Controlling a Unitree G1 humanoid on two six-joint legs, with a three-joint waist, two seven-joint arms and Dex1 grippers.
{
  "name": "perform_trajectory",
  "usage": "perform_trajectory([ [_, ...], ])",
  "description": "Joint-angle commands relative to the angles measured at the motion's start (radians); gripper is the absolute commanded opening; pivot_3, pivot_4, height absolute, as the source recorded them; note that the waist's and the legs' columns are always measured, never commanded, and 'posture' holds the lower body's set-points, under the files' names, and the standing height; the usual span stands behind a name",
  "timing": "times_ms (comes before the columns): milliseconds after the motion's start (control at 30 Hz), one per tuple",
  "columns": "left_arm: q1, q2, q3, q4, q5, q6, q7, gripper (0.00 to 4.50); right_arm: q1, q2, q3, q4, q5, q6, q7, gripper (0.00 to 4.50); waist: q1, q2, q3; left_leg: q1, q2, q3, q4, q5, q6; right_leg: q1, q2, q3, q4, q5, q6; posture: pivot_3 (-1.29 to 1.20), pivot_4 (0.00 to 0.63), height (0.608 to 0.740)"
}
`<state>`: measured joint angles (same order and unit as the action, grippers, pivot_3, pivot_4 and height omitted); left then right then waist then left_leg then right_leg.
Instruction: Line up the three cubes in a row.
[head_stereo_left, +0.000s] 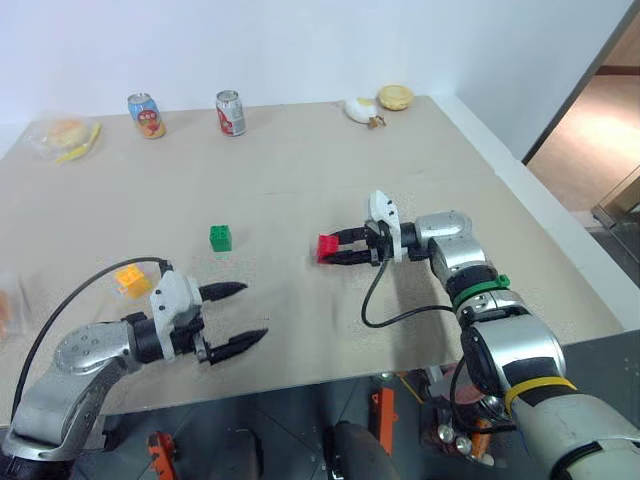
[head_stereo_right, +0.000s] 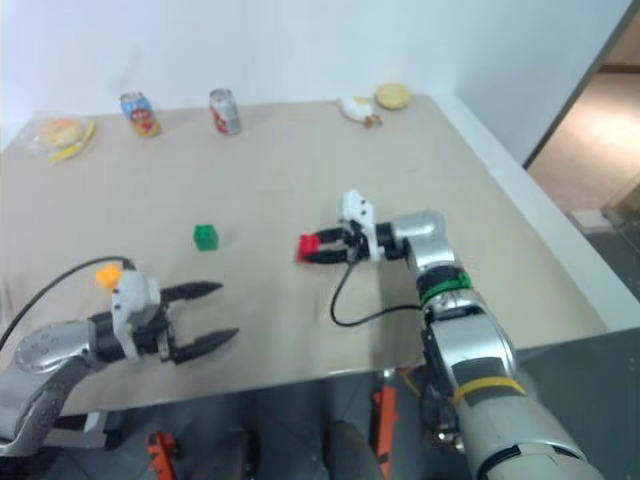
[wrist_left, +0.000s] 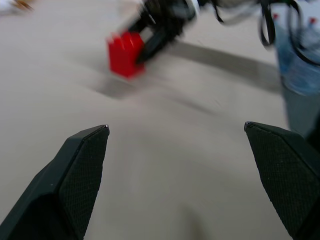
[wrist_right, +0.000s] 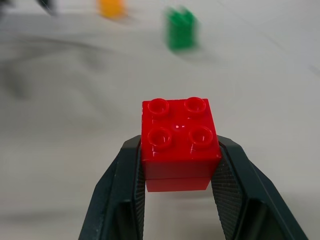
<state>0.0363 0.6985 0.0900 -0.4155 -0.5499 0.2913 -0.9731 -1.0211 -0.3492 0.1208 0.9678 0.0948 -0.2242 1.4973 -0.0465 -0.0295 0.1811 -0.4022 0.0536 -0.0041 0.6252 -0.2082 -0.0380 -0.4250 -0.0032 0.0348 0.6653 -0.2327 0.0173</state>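
Right gripper (head_stereo_left: 336, 248) is clamping the red cube (head_stereo_left: 327, 247) between its two black fingers, studs up, a pad on each side of the brick. The cube is held mid-table (head_stereo_left: 300, 160), clear above the surface. Left gripper (head_stereo_left: 243, 314) is hanging near the front edge with its fingers spread wide, gripping nothing.

Green cube (head_stereo_left: 220, 238) is resting on the table to the left of the red one, near but clearly apart. Yellow-orange cube (head_stereo_left: 131, 280) is lying further left and nearer the front edge, just beside the left arm's cable.

Step in hand, as I read it: red is grabbed and being placed relative to green. Next move probably calls for carrying red closer to green, setting it down beside it, then fetching yellow-orange so all three are forming one straight row. The free left gripper is looking best placed for that one.
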Motion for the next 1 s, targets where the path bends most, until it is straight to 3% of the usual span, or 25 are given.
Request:
perform_trajectory([
  [33, 0.017, 0.043, 0.018, -0.026, 0.0, -0.049, -0.081, 4.5, 0.122, -0.027, 0.055, -0.257, 0.029, 0.05, 0.102, 1.24, 0.003, 0.0, 0.0, 0.0, 0.0, 0.0, 0.0, 0.0, 0.0, 0.0, 0.0, -0.001, 0.0, 0.0, 0.0, 0.0, 0.15, 0.74],
  [233, 0.011, 0.063, 0.004, 0.007, 0.014, -0.089, -0.141, 4.5, 0.273, -0.072, 0.119, -0.472, 0.031, 0.117, 0.058, 1.24, 0.003, 0.001, 0.001, 0.0, 0.0, 0.001, 0.002, 0.0, 0.0, 0.0, -0.001, 0.0, 0.0, 0.0, 0.001, 0.0, 0.15, 0.74],
  [633, -0.064, 0.007, 0.006, 0.065, 0.039, -0.136, -0.113, 4.5, 0.319, -0.102, 0.13, -0.536, 0.036, 0.174, 0.024, 1.24, 0.002, 0.001, 0.001, 0.002, 0.001, 0.002, 0.004, 0.001, 0.001, 0.001, 0.003, 0.003, 0.001, 0.002, 0.001, 0.0, 0.15, 0.74],
  [700, -0.062, 0.007, 0.004, 0.064, 0.038, -0.136, -0.114, 4.5, 0.319, -0.103, 0.132, -0.539, 0.037, 0.183, 0.027, 2.29, 0.002, 0.001, 0.001, 0.002, 0.001, 0.002, 0.004, 0.001, 0.001, 0.001, 0.003, 0.003, 0.001, 0.002, 0.001, 0.0, 0.15, 0.74],
  [867, -0.055, 0.01, 0.004, 0.061, 0.039, -0.135, -0.115, 4.5, 0.312, -0.109, 0.137, -0.541, 0.045, 0.198, 0.035, 4.07, 0.002, 0.001, 0.001, 0.002, 0.001, 0.002, 0.004, 0.001, 0.001, 0.001, 0.003, 0.003, 0.001, 0.002, 0.001, 0.0, 0.15, 0.74],
  [933, -0.053, 0.009, 0.006, 0.059, 0.039, -0.134, -0.111, 4.5, 0.307, -0.112, 0.133, -0.552, 0.06, 0.215, 0.045, 4.48, 0.002, 0.001, 0.001, 0.002, 0.001, 0.002, 0.004, 0.001, 0.001, 0.001, 0.003, 0.003, 0.001, 0.002, 0.001, 0.0, 0.15, 0.74],
  [1000, -0.054, 0.004, 0.022, 0.059, 0.033, -0.129, -0.093, 4.5, 0.297, -0.116, 0.126, -0.574, 0.083, 0.245, 0.056, 4.48, 0.002, 0.001, 0.001, 0.002, 0.001, 0.002, 0.004, 0.001, 0.001, 0.001, 0.003, 0.003, 0.001, 0.002, 0.001, 0.0, 0.15, 0.74],
])
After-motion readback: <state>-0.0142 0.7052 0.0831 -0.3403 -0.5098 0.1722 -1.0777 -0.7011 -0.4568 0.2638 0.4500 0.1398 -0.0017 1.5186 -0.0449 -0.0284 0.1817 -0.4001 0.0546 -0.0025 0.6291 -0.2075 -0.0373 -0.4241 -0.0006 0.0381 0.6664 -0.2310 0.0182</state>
